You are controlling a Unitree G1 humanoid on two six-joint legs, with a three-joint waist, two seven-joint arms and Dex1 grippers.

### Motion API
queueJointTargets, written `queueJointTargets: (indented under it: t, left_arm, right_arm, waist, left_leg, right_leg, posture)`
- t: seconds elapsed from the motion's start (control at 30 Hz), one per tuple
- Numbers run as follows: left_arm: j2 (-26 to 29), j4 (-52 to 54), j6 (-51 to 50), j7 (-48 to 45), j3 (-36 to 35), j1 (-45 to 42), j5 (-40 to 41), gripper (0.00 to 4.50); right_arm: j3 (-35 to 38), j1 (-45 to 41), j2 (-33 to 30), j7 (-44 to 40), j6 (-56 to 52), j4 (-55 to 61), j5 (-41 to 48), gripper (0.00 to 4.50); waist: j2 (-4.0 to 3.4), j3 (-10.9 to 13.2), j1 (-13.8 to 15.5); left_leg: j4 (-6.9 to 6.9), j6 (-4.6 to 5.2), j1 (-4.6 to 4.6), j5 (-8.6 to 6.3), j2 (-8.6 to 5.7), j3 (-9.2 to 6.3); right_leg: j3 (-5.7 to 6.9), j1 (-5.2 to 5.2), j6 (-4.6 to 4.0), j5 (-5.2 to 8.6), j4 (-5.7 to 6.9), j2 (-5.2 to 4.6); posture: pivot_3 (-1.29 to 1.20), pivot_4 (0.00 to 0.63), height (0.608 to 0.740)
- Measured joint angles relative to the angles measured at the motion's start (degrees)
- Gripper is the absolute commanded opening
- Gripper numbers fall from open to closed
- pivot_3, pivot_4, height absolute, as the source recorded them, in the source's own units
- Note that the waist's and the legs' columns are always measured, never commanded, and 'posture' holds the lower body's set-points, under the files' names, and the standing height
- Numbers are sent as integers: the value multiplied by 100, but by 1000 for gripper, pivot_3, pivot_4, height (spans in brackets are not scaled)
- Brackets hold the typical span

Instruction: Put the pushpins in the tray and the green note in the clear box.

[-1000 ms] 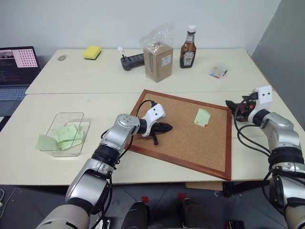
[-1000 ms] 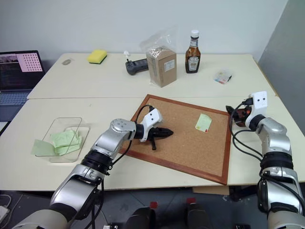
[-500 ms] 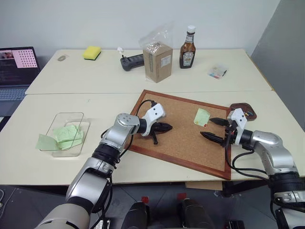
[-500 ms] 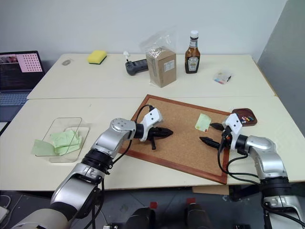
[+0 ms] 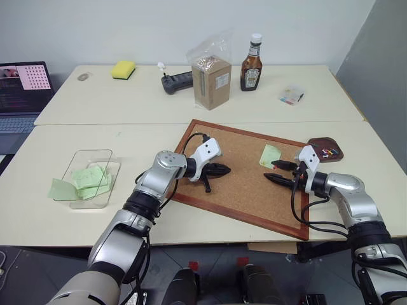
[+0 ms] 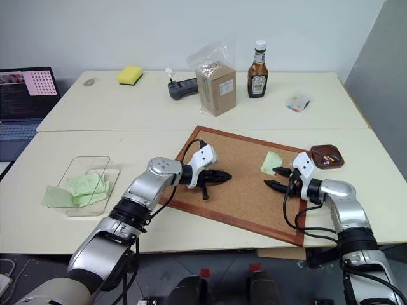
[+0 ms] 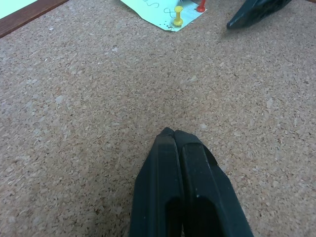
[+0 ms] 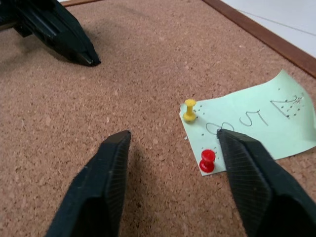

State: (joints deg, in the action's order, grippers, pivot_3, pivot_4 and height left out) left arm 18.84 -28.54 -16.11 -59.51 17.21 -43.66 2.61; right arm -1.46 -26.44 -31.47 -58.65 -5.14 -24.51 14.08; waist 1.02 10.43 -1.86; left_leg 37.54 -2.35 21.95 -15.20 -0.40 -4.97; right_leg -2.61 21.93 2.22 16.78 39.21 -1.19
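The right gripper (image 5: 275, 172), which a second ago hung over the small dark reddish-brown oval tray (image 5: 325, 150) at the table's right edge, has swung across onto the large wood-framed corkboard (image 5: 241, 178) and now sits low over the cork just beside the pale green rectangular paper note (image 8: 256, 123). Its jaws stood wide a moment ago and have narrowed to about half, still apart and holding nothing; in the right wrist view the tiny red plastic-headed pushpin (image 8: 207, 160) stands between the two fingers, close to the inside of one, with the yellow pushpin (image 8: 189, 109) a little beyond it, both stuck through the note's corner. Several coloured pins already lie in the tray, so this looks like the next pick, most likely the red one. The note cannot go anywhere until both pins are out. The left gripper (image 5: 224, 169) has not moved: it rests on the cork near the board's middle, well apart from the note, jaws pressed together and empty. The shallow transparent rectangular plastic box (image 5: 89, 178) sits far off on the table's left side, with green notes in and beside it.
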Motion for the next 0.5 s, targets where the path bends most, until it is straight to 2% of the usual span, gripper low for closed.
queueJointTargets:
  t: [0.37, 0.5]
  left_arm:
    - [5, 75, -76, 3, 0, 15, -9, 0]
    - [5, 77, -77, 3, 0, 15, -14, 0]
  right_arm:
    - [79, -216, 77, 115, 53, -298, -72, 87]
    - [96, -230, 89, 130, 37, -320, -59, 87]
  waist:
    - [0, 0, -1]
    - [0, 0, -1]
  left_leg:
    - [0, 0, 0, 0, 1, -1]
    - [-1, 0, 1, 0, 1, -1]
  right_leg:
    - [1, 0, 0, 0, -1, 0]
    - [0, 0, 0, 0, -2, 0]
  posture:
    - [0, 150, 740]
    - [0, 150, 740]
